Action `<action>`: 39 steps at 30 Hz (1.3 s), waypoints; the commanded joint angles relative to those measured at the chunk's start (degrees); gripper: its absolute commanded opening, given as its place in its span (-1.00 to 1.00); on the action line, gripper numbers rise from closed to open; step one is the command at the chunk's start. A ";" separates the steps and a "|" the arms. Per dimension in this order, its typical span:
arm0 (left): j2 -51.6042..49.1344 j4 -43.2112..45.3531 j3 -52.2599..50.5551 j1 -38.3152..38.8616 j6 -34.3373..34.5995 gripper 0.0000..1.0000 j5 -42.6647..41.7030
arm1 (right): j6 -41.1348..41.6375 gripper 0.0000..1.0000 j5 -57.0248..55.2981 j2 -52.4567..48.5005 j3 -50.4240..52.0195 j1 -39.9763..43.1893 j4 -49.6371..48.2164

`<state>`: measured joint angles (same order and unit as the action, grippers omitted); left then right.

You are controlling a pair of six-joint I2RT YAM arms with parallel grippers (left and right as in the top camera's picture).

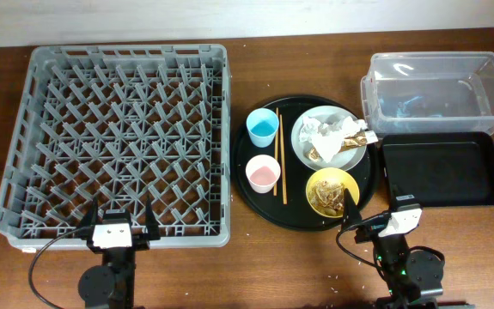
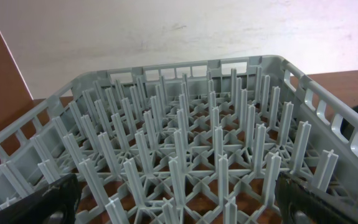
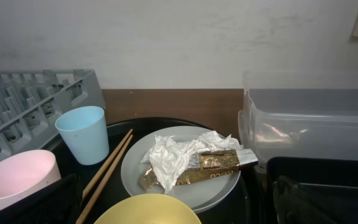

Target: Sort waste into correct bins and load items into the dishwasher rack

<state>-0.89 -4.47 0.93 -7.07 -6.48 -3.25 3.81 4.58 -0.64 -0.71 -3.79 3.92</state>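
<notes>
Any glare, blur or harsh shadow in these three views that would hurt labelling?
Overhead: even light, sharp throughout, mild sheen on the clear tub. Left wrist: rack crisp; the left gripper shows only as dark, soft shapes in the lower corners. Right wrist: bright reflection on the clear tub's wall; yellow bowl soft and cropped at the bottom edge.

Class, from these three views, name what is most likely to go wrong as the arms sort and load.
1. The tissue and wrapper lie loose on the white plate; racking the plate first would likely spill them.
2. The chopsticks lie flat and thin beside the pink cup; the right end effector reaching for them may knock it.
3. The yellow bowl holds scraps; tilting it in transit may scatter them.
</notes>
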 commanded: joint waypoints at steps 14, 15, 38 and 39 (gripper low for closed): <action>0.22 3.78 -0.42 0.26 -0.94 0.99 -0.44 | -0.44 0.97 0.35 -0.20 0.39 -0.33 -4.63; 0.22 3.54 -0.42 0.28 -0.92 0.99 -0.44 | -0.44 0.97 0.04 -0.20 0.39 -0.33 -6.58; -36.81 -3.02 42.21 0.20 -0.28 0.99 -4.94 | -7.69 0.97 2.60 -43.95 -49.57 -0.33 12.15; -39.69 -6.16 45.57 0.20 -0.28 0.99 -4.92 | -7.61 0.97 2.84 -47.28 -53.35 -0.33 15.93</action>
<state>-32.95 -5.43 36.93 -7.07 -6.44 -6.87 -4.49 5.61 -40.97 -45.23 -3.81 14.83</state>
